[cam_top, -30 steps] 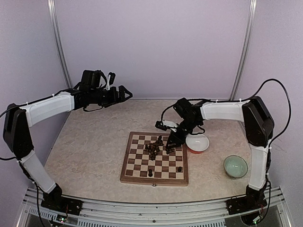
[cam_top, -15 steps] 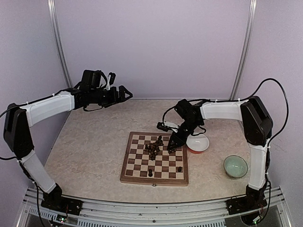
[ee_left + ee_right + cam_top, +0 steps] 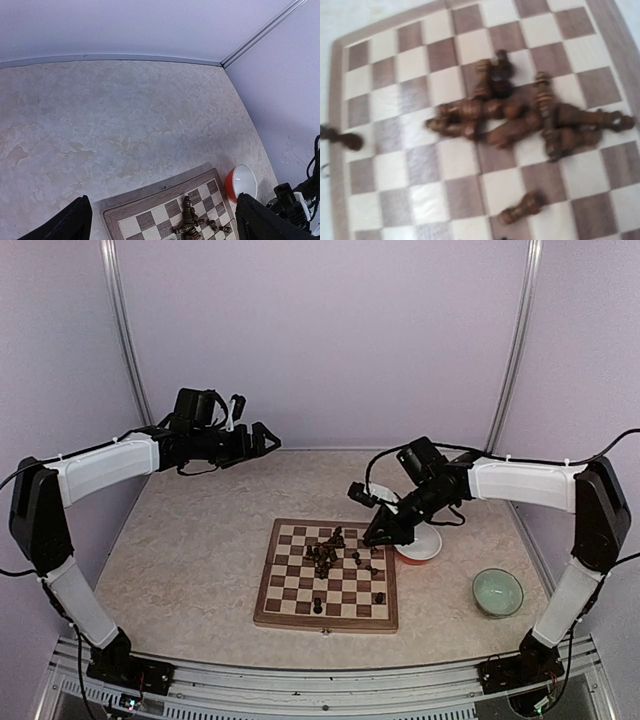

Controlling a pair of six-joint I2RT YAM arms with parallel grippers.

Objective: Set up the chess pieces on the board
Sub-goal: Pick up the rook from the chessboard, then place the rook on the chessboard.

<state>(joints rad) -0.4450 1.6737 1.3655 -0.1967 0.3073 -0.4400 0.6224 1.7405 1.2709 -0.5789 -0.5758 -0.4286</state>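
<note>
- Reading my right claw first: it hangs over the far right corner of the board, just beside the red bowl. Its wrist view shows no fingers, so I cannot tell whether it is open, closed or carrying anything.
- My left claw is raised over the far left of the worktop, fingers spread wide and empty, well apart from the board.
- Most pieces lie toppled in one heap on the far-middle squares.
- A few strays lie off the heap. Two by the board's near edge may be placed, but they are too small to say.
- My judgement: barely begun. No rank is formed, and nearly every piece needs lifting, standing and spacing along the back rows.
- The green bowl sits to the right, apart from the board.
</note>
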